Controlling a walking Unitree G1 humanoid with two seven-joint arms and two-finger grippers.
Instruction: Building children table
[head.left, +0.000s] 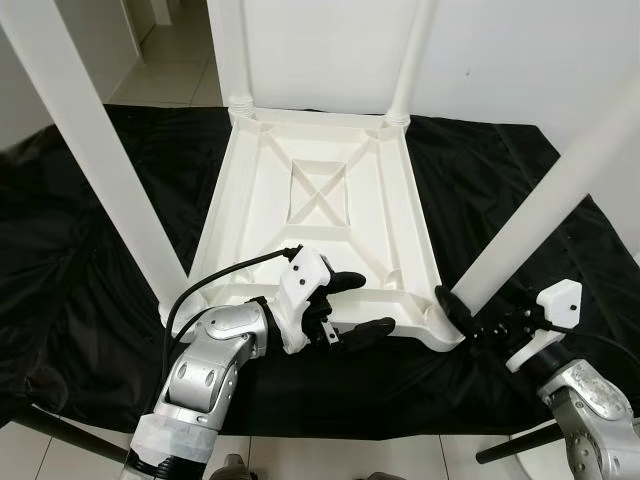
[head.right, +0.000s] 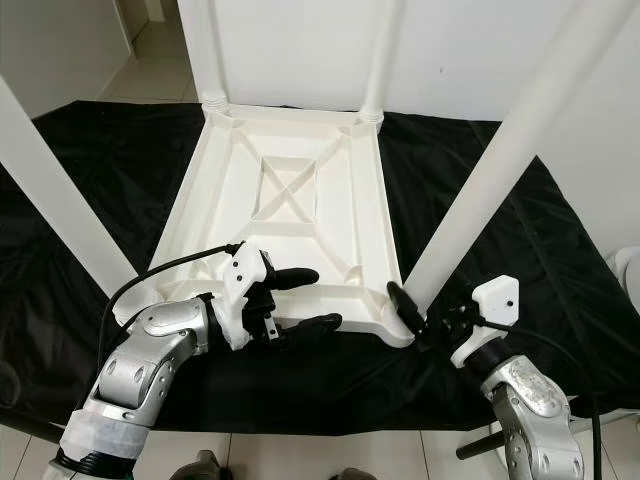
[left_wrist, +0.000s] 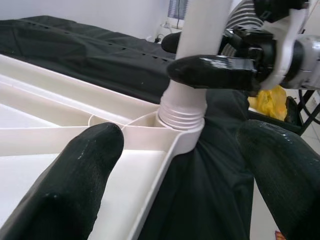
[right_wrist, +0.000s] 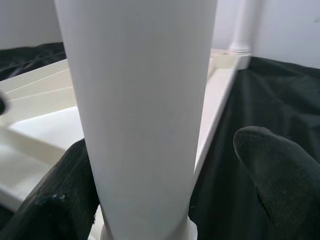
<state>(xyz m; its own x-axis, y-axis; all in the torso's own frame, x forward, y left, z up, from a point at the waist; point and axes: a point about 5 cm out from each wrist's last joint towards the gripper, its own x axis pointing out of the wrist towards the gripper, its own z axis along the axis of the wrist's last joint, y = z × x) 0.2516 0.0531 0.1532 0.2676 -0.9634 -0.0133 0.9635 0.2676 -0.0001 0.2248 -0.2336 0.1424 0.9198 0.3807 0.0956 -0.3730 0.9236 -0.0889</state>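
A white plastic children's table (head.left: 400, 215) lies upside down on a black cloth, with its four legs pointing up. My left gripper (head.left: 362, 305) is open and straddles the near rim of the tabletop, one finger (left_wrist: 75, 175) over the ribbed underside and the other outside the edge. My right gripper (head.left: 462, 318) is at the base of the near right leg (head.left: 540, 215), where the leg meets its threaded corner socket (left_wrist: 182, 117). It is open with the leg (right_wrist: 140, 110) between its fingers; one finger (right_wrist: 280, 175) stands off from the leg.
The black cloth (head.left: 80, 260) spreads around the table over a tiled floor. The near left leg (head.left: 90, 130) rises steeply beside my left arm. White walls stand behind the far legs (head.left: 232, 50). Black stand legs (head.left: 60, 430) poke out by the cloth's near edge.
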